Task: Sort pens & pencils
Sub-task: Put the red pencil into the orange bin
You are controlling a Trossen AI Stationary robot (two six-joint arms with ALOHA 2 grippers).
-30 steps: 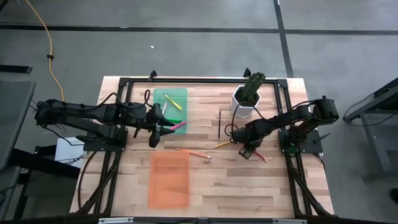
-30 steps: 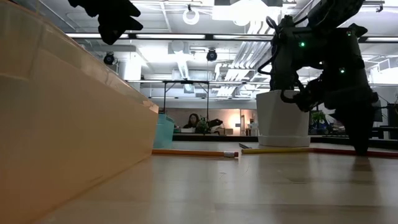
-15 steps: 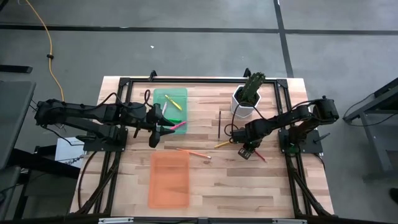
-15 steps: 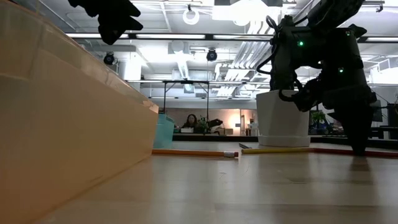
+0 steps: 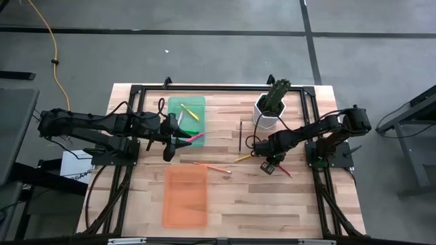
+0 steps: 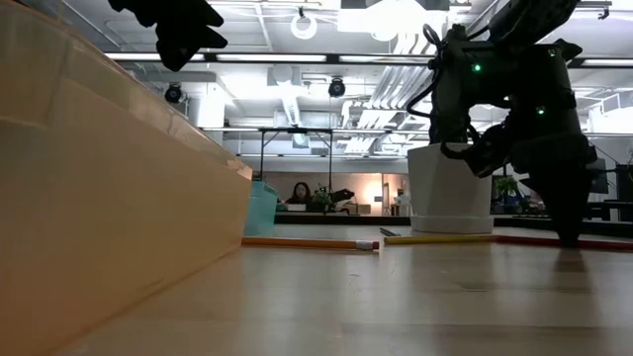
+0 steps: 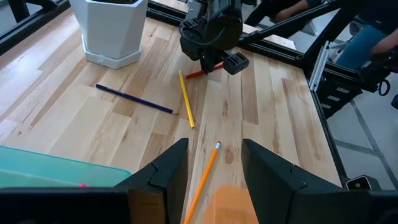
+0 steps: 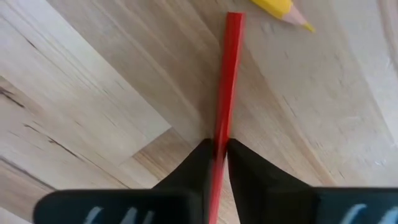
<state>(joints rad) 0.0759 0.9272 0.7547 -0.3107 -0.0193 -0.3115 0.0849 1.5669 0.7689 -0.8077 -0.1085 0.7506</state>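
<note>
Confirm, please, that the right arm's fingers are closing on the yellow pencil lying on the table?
Not quite: the fingers are closing on the red pencil, not the yellow pencil, which lies just beyond its tip. The right wrist view shows this.

Pale wooden plank table, black frame along edges. Green tray at far left-centre; orange tray nearer front edge. White planter with green plant at far right. Dark pencil beside planter; yellow pencil, orange pencil mid-table; red pencil lies right of them.
</note>
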